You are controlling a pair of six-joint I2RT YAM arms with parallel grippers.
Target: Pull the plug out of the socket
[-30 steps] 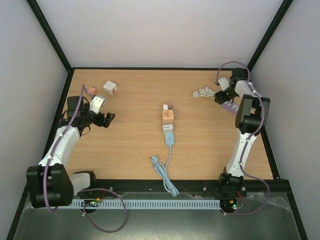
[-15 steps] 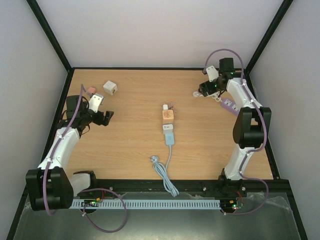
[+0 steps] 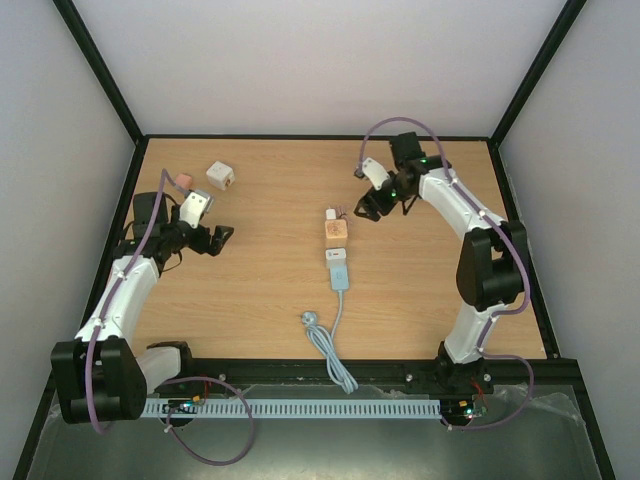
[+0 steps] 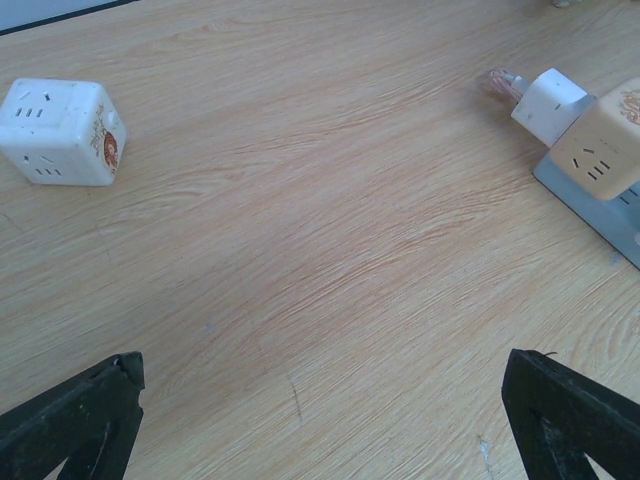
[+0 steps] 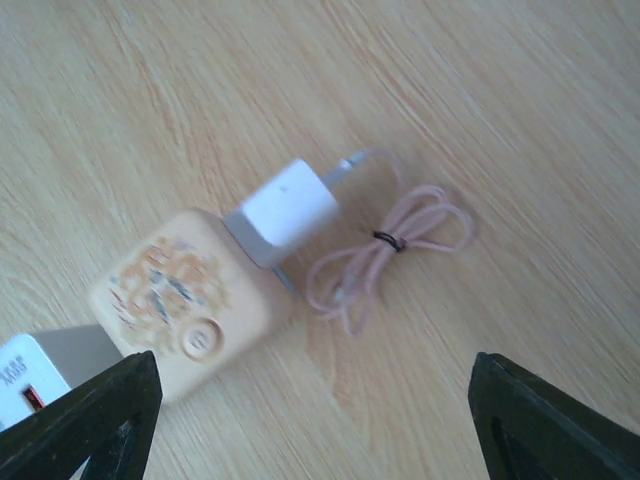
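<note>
The right gripper (image 5: 318,415) hovered, jaws wide and empty, over the white plug (image 5: 290,208) at frame centre, seated in the peach cube socket (image 5: 185,300). A clean pull would probably need fingers squarely on the plug's flat sides, drawn straight along the prongs, cube steadied. The left gripper (image 3: 218,238), at far left, gaped empty too.

Bright, even light, faint shadows; right wrist view slightly soft.

Free above plug (image 5: 290,205) — socket cube (image 5: 180,300) 1 side, coiled cable (image 5: 390,250) other.
</note>
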